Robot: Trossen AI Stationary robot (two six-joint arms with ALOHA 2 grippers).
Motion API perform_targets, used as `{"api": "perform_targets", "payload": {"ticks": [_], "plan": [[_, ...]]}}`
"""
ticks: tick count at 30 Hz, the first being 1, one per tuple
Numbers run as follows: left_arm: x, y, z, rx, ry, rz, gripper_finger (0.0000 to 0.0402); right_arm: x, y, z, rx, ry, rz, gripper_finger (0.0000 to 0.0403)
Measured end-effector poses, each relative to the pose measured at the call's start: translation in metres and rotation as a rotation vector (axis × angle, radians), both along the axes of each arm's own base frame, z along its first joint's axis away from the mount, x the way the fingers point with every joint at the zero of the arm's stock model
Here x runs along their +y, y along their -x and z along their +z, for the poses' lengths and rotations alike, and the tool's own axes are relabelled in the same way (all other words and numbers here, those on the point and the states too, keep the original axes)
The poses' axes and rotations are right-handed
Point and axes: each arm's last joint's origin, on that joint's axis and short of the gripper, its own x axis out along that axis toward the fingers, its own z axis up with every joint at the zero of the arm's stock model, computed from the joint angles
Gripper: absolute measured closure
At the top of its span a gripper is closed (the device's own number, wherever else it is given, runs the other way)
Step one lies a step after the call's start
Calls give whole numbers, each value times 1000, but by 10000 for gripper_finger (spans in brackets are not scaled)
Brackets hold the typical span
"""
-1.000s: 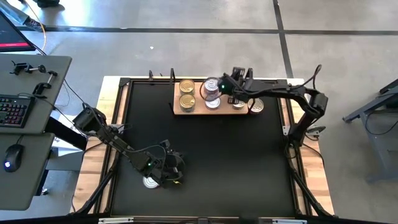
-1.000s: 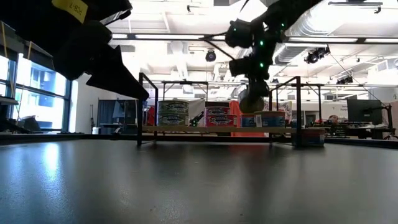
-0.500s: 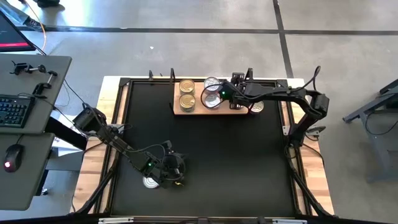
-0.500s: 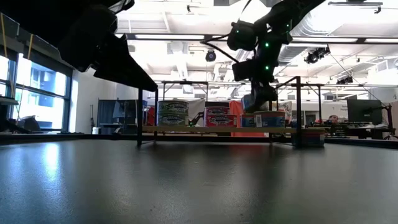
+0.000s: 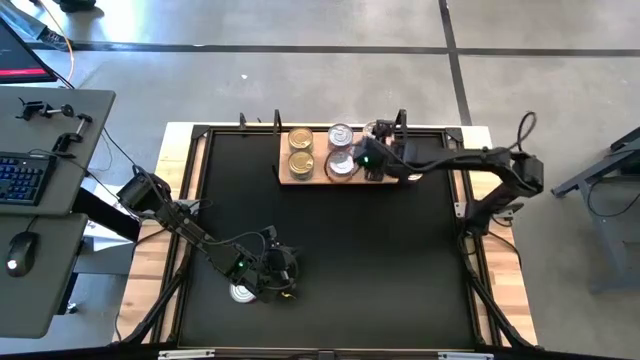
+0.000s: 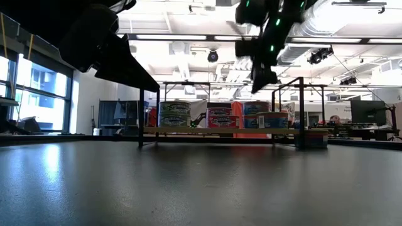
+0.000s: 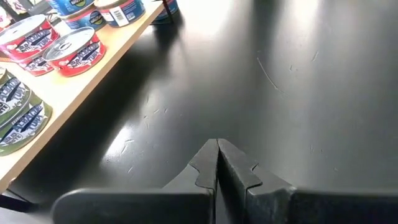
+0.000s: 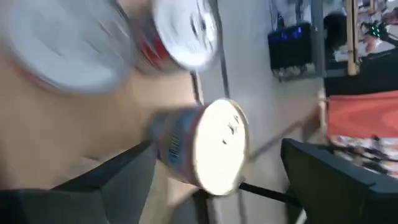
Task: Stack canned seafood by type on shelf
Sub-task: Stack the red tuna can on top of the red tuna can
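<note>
The light-wood shelf [image 5: 312,176] stands at the mat's far edge on a thin black frame. On it are gold-lidded tins [image 5: 300,149], silver-lidded tins [image 5: 340,163] and, in the low view, green [image 6: 174,114], red [image 6: 219,117] and blue tins [image 6: 267,119], with one more blue tin [image 6: 255,107] on top. My right gripper [image 5: 364,159] hovers open above the shelf's right part; its wrist view shows a blue pale-lidded tin [image 8: 211,146] beyond its spread fingers. My left gripper [image 7: 217,148] is shut over the near-left mat, beside a lone silver tin [image 5: 241,293].
A black mat [image 5: 380,250] covers the table inside a black rail frame. Tins [image 6: 312,138] stand on the mat just right of the shelf. A desk with a keyboard and mouse [image 5: 20,180] stands left of the table.
My right gripper carried a tilted tin down onto the shelf's right part, let it go on top of the blue tins, then rose and shifted toward the table's right edge. The tin now rests upright on the stack.
</note>
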Motion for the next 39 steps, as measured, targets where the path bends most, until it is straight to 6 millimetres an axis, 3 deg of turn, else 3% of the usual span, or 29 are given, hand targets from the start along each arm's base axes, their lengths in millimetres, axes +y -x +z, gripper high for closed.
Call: {"api": "perform_targets", "payload": {"ticks": [3, 6, 12, 17, 21, 25, 28, 31, 35, 39], "plan": [[0, 0, 0, 3, -3, -2, 401, 35, -5, 6, -135, -121, 61, 89], [-2, 1, 0, 23, -37, -28, 401, 80, -12, -4, -242, -301, 170, 109], [-40, 24, 28, 211, -79, -294, 401, 169, -7, -56, -308, -421, 360, 142], [-58, 58, 60, 383, 64, -180, 401, 210, 5, -92, -466, -503, 380, 154], [-61, 81, 60, 565, 282, -37, 401, 223, 13, -107, -594, -517, 345, 155], [-70, 92, 37, 702, 388, -74, 401, 224, 18, -112, -651, -495, 317, 155], [-72, 89, 17, 683, 398, -97, 401, 224, 18, -112, -648, -465, 321, 155], [-68, 69, 1, 540, 364, -133, 401, 222, 17, -111, -657, -462, 318, 155], [-57, 18, -11, 294, 245, -201, 401, 219, 15, -110, -661, -453, 321, 155], [-50, -17, 7, 155, 155, -313, 401, 219, 15, -110, -680, -473, 307, 155]]}}
